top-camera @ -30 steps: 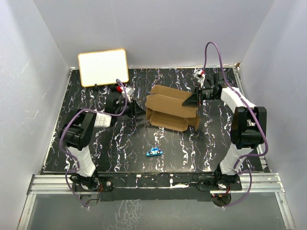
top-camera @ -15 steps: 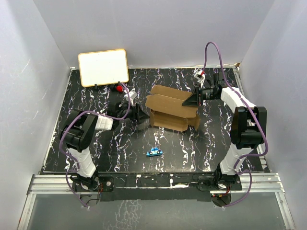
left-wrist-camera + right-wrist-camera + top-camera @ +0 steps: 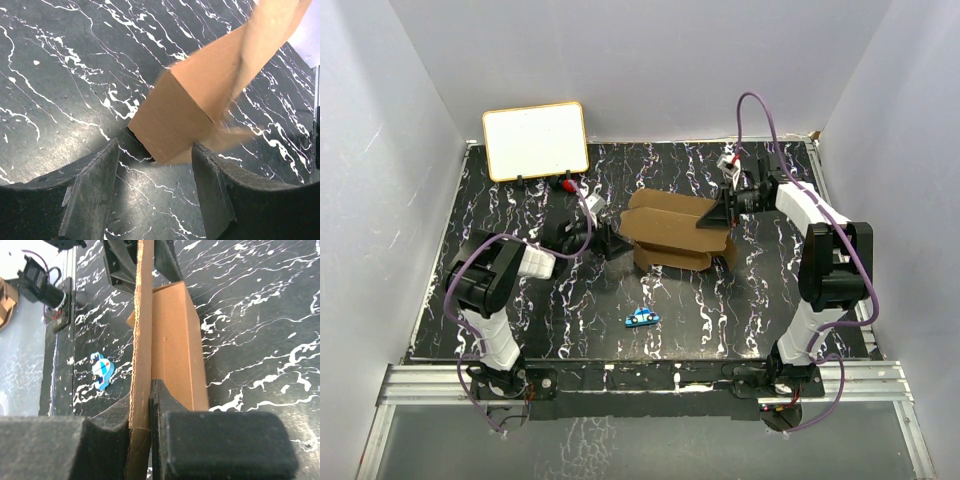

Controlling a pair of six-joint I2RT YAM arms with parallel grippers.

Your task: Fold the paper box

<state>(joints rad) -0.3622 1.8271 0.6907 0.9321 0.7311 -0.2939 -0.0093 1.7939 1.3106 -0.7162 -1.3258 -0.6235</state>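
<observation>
Holding the paper box [image 3: 675, 235] on the desk [image 3: 720, 300] with the right pincer [image 3: 150, 385] clamped on its raised flap [image 3: 142, 315], we judged the left pincer [image 3: 155, 150], spread open around its left end, should press squarely along the crease.

The right gripper [image 3: 142, 405] pinches a thin flap of the paper box [image 3: 177, 340]. The box lies on the black table [image 3: 260, 315]. A little blue car [image 3: 101, 371] lies on its near side.

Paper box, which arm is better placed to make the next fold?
Probably left. The left claw is open at the box's end, a corner between its fingers, free to push. The right claw is shut on a flap, steadying the box.
</observation>
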